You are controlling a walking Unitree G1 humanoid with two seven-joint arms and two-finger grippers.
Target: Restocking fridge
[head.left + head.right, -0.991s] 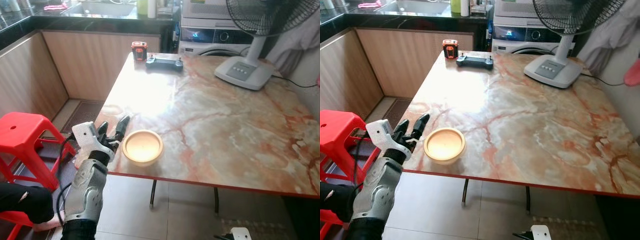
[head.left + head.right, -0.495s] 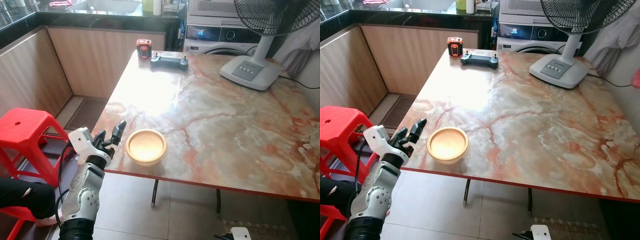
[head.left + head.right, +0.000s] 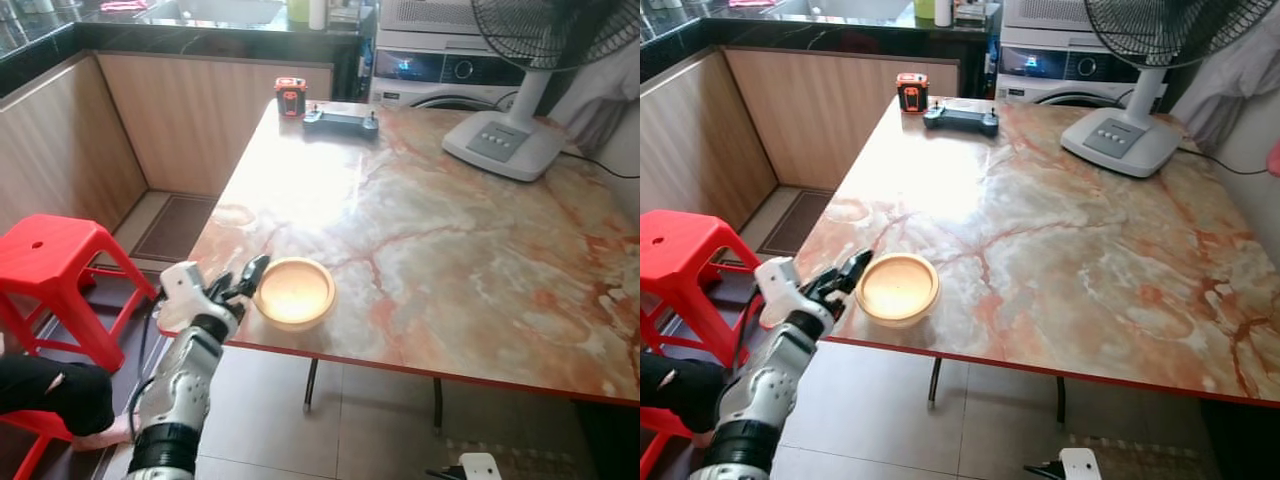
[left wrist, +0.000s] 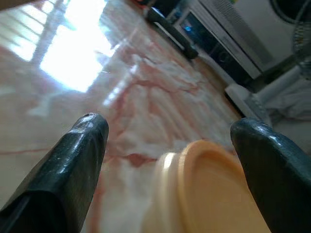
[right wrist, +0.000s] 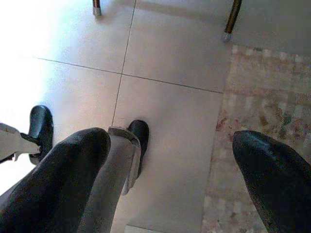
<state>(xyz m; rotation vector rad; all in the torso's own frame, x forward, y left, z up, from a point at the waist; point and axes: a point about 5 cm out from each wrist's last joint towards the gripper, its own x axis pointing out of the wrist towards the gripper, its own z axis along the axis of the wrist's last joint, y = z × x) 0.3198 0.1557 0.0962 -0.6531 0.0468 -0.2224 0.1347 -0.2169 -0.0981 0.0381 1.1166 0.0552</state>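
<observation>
Our left tool (image 3: 243, 283) reaches up to the near left edge of the worktop (image 3: 450, 240), its two black fingers (image 4: 80, 145) spread wide and aimed at the tub (image 3: 294, 293). We see the fingertips just beside the tub's left rim, with nothing pinched between them; whether they touch the rim we cannot tell. Seen from the left wrist, the tub (image 4: 204, 189) lies between the two fingers, close in front, its pale yellow rim sitting on the pink-veined marble. This lidded tub stands near the front left corner of the worktop, close to the red edge. Our right tool (image 5: 165, 184) hangs low beside the body, its fingers (image 5: 63, 174) held apart over the tiled floor (image 5: 170, 63), gripping nothing. At the far end of the worktop we see a small orange and black device (image 3: 290, 97) and, just beside it, a dark handheld controller (image 3: 340, 122). A white fan (image 3: 510, 140) stands on its base at the far right corner. Beyond the worktop a washing machine (image 3: 440, 70) sits against the wall. To our left, on the floor, stands a red plastic stool (image 3: 50, 270), and a person's foot and dark trouser leg (image 3: 60, 400) show near it.
</observation>
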